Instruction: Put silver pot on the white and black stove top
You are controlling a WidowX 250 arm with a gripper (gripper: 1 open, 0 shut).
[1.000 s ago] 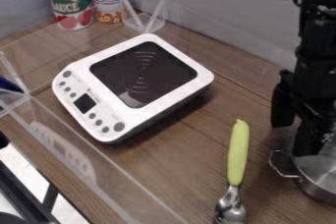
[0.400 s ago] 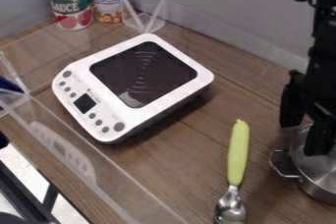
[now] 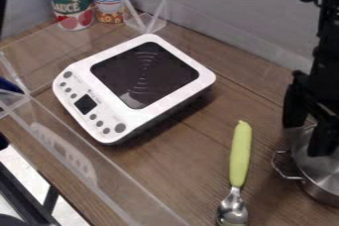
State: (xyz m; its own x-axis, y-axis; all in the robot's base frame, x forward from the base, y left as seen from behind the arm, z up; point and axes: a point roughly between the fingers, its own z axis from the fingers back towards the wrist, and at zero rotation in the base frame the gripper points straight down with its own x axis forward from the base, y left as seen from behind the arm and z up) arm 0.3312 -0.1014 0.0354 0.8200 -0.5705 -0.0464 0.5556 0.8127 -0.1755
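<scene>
The tool [image 3: 318, 136], jaws apart, stands over the pot [image 3: 315, 175]; a spoon [image 3: 237, 170] lies left, the stove [image 3: 133, 83] beyond.

Lighting even, moderately bright and diffuse, apparently from overhead; only a soft shadow sits under the white and black stove top [image 3: 137, 84] toward the front edge of the bench [image 3: 199, 131]. Frame is low-resolution and soft throughout, can labels at the back left corner still legible. Pale glare streaks on the clear panels at the bench's left edge; the dark arm at right reads nearly featureless.
</scene>
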